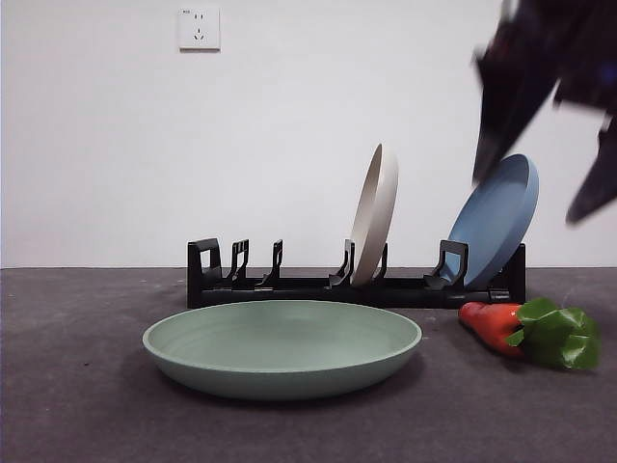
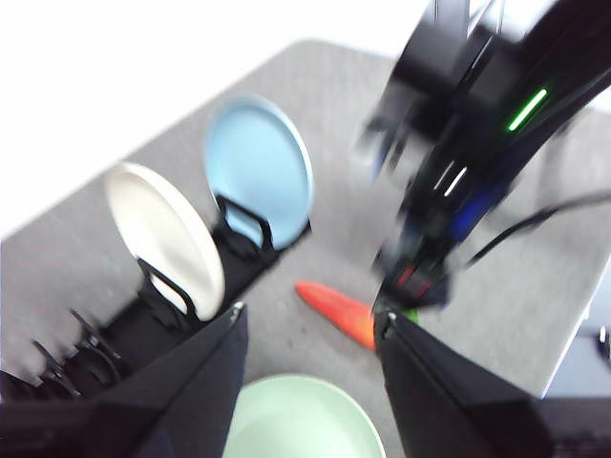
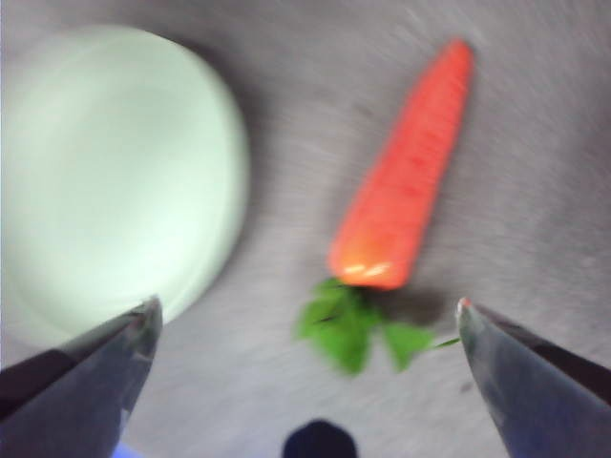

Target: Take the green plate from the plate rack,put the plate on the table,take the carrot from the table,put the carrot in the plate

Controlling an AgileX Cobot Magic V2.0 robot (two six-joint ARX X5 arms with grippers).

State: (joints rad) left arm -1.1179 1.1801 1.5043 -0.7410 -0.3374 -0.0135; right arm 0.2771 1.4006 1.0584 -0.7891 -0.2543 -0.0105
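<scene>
The green plate (image 1: 281, 347) lies flat on the table (image 1: 77, 386) in front of the plate rack (image 1: 289, 286). The carrot (image 1: 494, 324) lies on the table to the plate's right, its leaves pointing right. My right gripper (image 1: 528, 198) hangs open and empty high above the carrot. Its wrist view shows the carrot (image 3: 406, 200) and the green plate (image 3: 105, 172) beyond the open right gripper (image 3: 307, 315). My left gripper (image 2: 310, 320) is open and empty, raised above the green plate (image 2: 305, 420). The carrot (image 2: 339, 310) and the right arm (image 2: 458, 162) also show there.
A beige plate (image 1: 374, 214) and a blue plate (image 1: 494, 220) stand upright in the rack's right half. They also show in the left wrist view, the beige plate (image 2: 162, 234) beside the blue plate (image 2: 258, 172). A white wall stands behind the rack.
</scene>
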